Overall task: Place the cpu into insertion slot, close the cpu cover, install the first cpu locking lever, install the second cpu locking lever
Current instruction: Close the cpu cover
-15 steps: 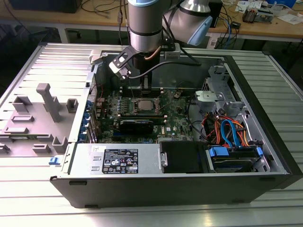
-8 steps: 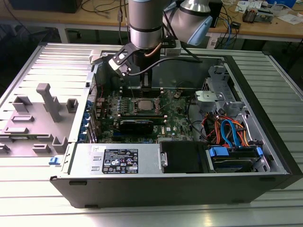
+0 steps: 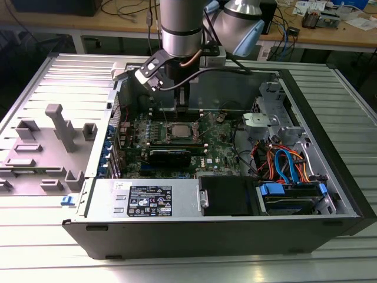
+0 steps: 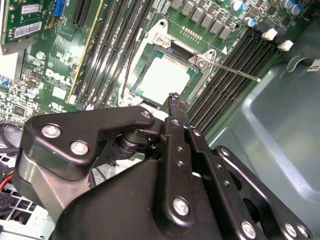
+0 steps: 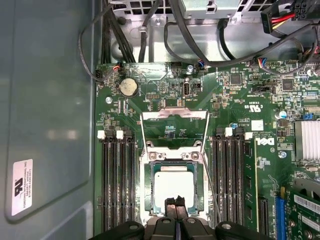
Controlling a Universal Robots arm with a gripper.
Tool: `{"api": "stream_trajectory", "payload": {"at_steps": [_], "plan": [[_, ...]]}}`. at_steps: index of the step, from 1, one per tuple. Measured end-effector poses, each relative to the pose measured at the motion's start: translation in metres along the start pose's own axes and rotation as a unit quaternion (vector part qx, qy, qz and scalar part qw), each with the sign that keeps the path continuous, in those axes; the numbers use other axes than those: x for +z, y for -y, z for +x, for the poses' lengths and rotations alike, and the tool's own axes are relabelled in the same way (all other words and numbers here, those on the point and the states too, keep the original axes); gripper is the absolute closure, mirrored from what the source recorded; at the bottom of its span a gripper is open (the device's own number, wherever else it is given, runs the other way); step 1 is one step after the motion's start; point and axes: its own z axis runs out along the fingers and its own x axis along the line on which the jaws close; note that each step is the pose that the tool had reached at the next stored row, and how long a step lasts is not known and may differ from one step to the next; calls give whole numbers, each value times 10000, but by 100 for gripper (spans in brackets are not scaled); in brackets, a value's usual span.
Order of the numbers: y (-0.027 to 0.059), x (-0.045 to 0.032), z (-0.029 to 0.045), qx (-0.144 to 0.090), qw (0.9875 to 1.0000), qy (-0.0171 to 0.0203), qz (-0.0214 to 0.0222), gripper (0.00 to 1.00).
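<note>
Coin battery (image 5: 128,86) on green board (image 5: 240,100); orange, blue cables (image 3: 281,160) inside case (image 3: 235,236).

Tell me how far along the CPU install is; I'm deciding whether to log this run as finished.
Done: the cpu sits in the insertion slot. In hand: the gripper, fingers together, is over the cpu's edge. Left: the cpu cover lies flipped open beyond the slot, and a locking lever sticks out free, so the levers look unlatched.

the arm (image 3: 182,29) points straight down, its pincer (image 5: 176,203) closed, empty.
</note>
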Motion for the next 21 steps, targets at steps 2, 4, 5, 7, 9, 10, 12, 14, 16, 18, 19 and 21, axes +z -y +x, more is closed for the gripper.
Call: {"api": "stream_trajectory", "payload": {"at_steps": [2, 4, 5, 7, 9, 10, 12, 14, 16, 18, 19, 21], "plan": [[-2, -34, 1, 0, 10000, 0, 0, 89], [-2, -51, 1, 0, 10000, 0, 0, 89], [-3, -59, 1, 0, 10000, 0, 0, 89], [-4, -71, 1, 0, 10000, 0, 0, 89], [-5, -85, 1, 0, 10000, 0, 0, 89], [-5, -91, 2, 0, 10000, 0, 0, 89], [-6, -115, 2, 0, 10000, 0, 0, 89], [-7, -129, 2, 0, 10000, 0, 0, 89], [-8, -135, 3, 0, 10000, -1, -1, 89], [-26, -136, 3, -1, 10000, 1, 1, 89], [-35, -135, 3, 0, 10000, 0, 0, 89], [-58, -134, 3, 0, 10000, 0, 0, 89]]}}
